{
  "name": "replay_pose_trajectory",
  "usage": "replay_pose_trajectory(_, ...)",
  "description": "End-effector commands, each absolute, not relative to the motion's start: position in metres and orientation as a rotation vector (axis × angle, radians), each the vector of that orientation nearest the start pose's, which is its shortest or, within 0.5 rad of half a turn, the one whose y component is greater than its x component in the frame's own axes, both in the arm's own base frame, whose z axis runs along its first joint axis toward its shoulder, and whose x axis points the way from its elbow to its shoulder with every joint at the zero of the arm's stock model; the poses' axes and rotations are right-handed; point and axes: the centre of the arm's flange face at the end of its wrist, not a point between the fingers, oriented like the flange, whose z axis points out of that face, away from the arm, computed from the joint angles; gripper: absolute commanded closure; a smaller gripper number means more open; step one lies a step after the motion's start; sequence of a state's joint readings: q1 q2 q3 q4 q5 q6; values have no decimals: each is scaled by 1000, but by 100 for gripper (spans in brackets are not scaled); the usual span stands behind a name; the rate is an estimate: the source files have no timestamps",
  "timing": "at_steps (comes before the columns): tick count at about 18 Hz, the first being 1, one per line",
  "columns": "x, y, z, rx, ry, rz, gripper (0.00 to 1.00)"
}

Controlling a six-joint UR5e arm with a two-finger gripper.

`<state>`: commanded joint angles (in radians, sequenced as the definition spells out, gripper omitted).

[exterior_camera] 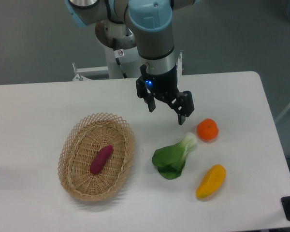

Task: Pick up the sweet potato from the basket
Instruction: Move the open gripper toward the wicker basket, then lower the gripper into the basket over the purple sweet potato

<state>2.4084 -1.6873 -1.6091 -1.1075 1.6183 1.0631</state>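
Approaching, I hold the gripper (167, 113) wide open and empty, right of the basket (71, 145); next, align above the sweet potato (101, 159) and descend.

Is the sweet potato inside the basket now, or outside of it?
Inside. The sweet potato lies on the floor of the basket, within its rim.

Bright even light, soft shadows, sharp focus
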Motion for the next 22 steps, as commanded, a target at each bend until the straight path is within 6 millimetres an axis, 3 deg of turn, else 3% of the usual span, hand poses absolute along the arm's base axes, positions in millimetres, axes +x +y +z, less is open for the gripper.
replay_pose_trajectory(5, -334, 475, 462, -2954, 256, 420, 0)
replay_pose_trajectory(8, -331, 475, 452, -2965, 185, 390, 0)
replay_pose_trajectory(12, -331, 478, 433, -2977, -91, 330, 0)
replay_pose_trajectory(17, -289, 504, 414, -2980, -155, 261, 0)
replay_pose_trajectory(22, -245, 539, 361, -3029, -71, 134, 0)
